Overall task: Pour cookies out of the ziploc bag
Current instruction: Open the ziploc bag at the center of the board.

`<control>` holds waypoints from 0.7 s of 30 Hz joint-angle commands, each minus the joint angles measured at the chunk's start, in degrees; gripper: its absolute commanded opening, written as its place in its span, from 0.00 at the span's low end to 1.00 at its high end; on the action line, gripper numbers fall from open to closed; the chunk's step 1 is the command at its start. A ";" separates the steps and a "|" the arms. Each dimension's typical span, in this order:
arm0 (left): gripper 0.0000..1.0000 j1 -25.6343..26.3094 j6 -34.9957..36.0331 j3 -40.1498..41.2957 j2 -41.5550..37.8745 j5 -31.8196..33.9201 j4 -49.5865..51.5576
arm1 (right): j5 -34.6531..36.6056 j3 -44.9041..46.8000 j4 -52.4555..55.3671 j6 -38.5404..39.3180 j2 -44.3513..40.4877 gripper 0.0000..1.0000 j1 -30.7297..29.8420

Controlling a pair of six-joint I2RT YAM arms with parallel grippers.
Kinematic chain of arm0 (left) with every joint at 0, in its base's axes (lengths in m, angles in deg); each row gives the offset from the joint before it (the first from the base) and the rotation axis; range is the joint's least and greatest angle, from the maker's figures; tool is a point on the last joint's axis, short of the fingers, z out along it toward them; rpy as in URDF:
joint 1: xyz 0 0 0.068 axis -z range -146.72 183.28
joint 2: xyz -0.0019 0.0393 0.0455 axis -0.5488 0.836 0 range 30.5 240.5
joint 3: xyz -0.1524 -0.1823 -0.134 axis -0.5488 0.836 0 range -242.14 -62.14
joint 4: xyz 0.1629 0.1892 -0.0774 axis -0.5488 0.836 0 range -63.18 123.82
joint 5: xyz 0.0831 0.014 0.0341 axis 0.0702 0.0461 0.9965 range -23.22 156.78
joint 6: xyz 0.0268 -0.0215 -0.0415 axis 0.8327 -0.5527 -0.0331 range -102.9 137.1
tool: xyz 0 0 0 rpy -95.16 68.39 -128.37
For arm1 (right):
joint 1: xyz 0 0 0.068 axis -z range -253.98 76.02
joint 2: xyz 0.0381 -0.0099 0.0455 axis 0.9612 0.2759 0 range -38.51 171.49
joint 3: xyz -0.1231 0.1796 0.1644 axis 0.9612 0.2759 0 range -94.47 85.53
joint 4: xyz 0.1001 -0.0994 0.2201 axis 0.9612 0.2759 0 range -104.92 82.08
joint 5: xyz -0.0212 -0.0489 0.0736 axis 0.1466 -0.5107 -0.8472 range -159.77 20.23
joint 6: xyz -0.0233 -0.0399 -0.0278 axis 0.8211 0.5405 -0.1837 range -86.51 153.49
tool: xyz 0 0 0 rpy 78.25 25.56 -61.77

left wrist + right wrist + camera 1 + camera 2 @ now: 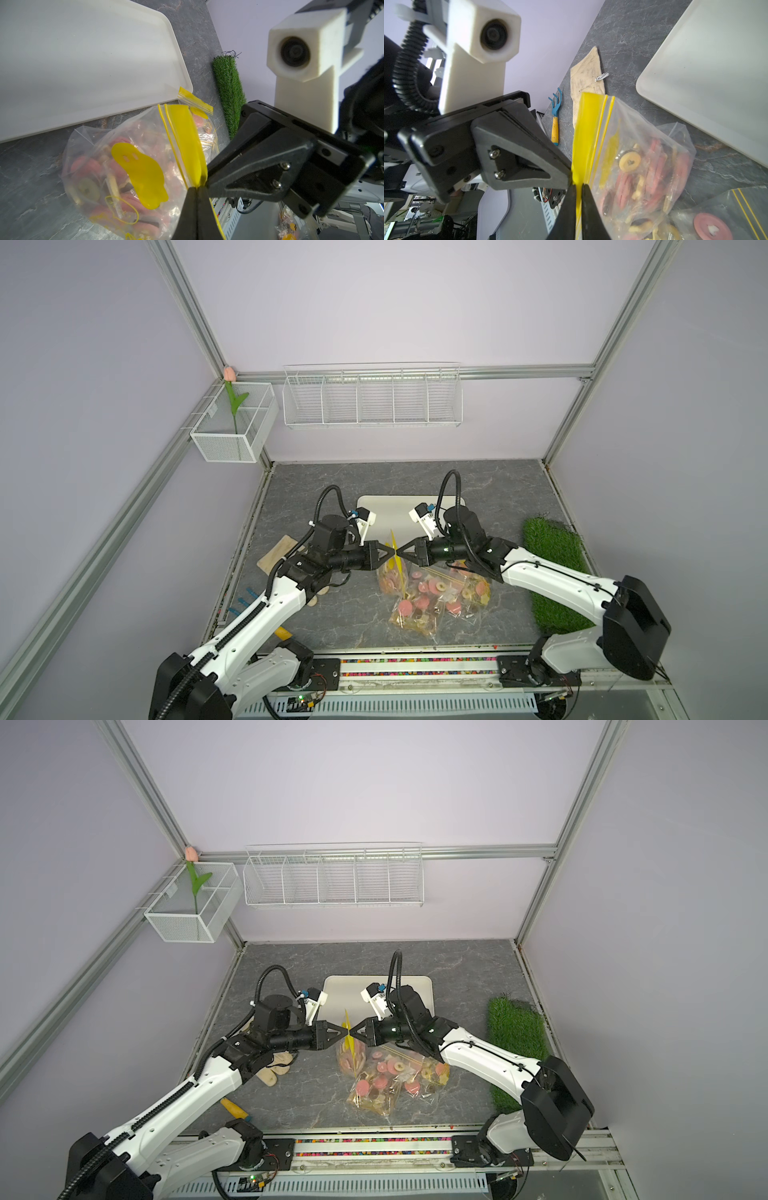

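The cookies (89,166) sit inside the clear ziploc bag (133,133), held upright over the grey table (316,497) just beside the white tray (399,506); the left gripper (388,552) and right gripper (400,551) are both clamped on its yellow zip strip (585,133), tip to tip; other filled bags (436,593) lie nearby.

A: Lighting?
B: Bright, diffuse. Only soft shadows are cast on the counter (478,489).
A: Sharpness?
B: Top views are slightly soft. Tray (83,52) is washed out; left gripper (197,188) is blurred close-up.
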 commanded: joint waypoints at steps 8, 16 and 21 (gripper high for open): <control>0.00 -0.27 0.80 -1.13 -0.66 0.53 0.67 | -0.32 1.16 -2.26 -0.44 1.16 0.06 0.28; 0.17 -0.28 0.44 -1.41 -0.44 1.35 0.73 | -0.43 1.47 -3.26 -0.93 0.95 0.07 -0.14; 0.31 -0.28 -0.13 -1.10 -0.06 1.00 -0.21 | -0.11 1.29 -2.99 -0.95 0.98 0.06 -0.32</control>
